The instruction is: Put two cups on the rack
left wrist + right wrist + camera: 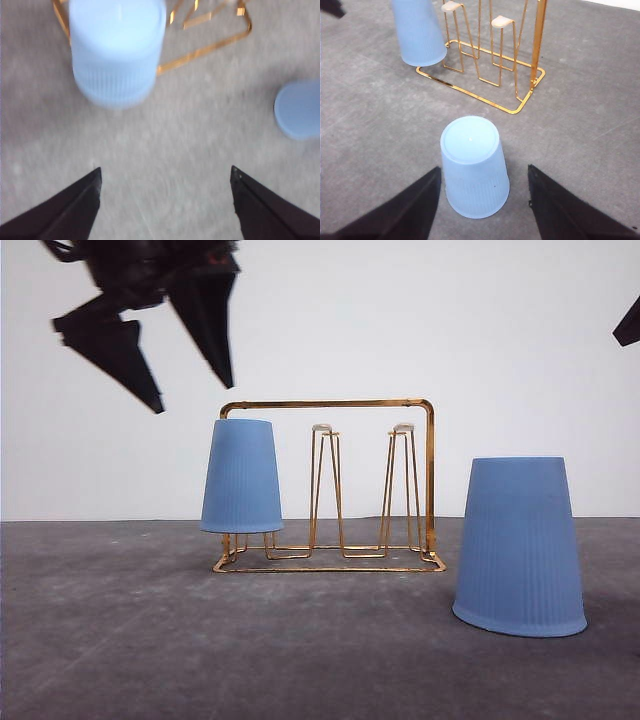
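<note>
Front view gives me the layout: the rack (pixel 330 485) stands mid-counter, and one cup (pixel 241 477) sits upside down over its leftmost prong, its rim hanging a little above the rack's base wire. The second cup (pixel 520 546) stands upside down on the counter (pixel 150 640), off to the right of the rack and nearer the camera, apart from it.

My left pincer (pixel 190 365) hangs high above the hung cup and slightly to its left, not touching it. Its two dark fingers are spread wide with nothing between them. From the left wrist camera, which is blurred, I see the same: fingers (pixel 75 205) far apart, bare counter between, the hung cup (pixel 117 50) beyond the fingertips and the loose cup (pixel 298 110) off to the side.

From the right wrist camera, my right pincer (pixel 485 175) is open, its fingers still short of the loose cup (pixel 472 165), up and back from it. I see no contact. In the front view I catch only a dark tip (pixel 628 325) of that arm at the right edge.

Two middle prongs (pixel 475 15) with pale tips stand free. Bare grey counter lies open between the loose cup and the rack's base, and all around the front.
</note>
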